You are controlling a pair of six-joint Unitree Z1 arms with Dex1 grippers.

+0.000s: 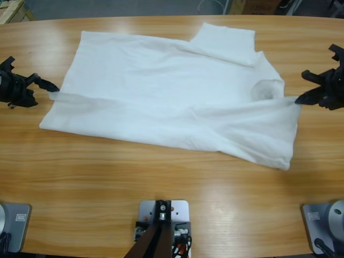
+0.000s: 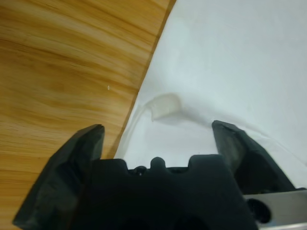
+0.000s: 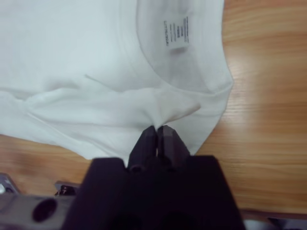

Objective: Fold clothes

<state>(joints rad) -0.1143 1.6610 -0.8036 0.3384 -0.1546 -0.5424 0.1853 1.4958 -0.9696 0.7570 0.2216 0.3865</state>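
The clothes are one white T-shirt spread across the wooden table, with a sleeve folded in at the top and its round neck at the right. My left gripper is at the shirt's left edge. In the left wrist view it is open, its jaws wide apart over the shirt's hem. My right gripper is at the shirt's right end. In the right wrist view it is shut on a pinch of the T-shirt just below the collar, whose inner label shows.
Bare wood runs along the table's near side and at both ends beyond the shirt. The table's far edge lies close behind the folded sleeve.
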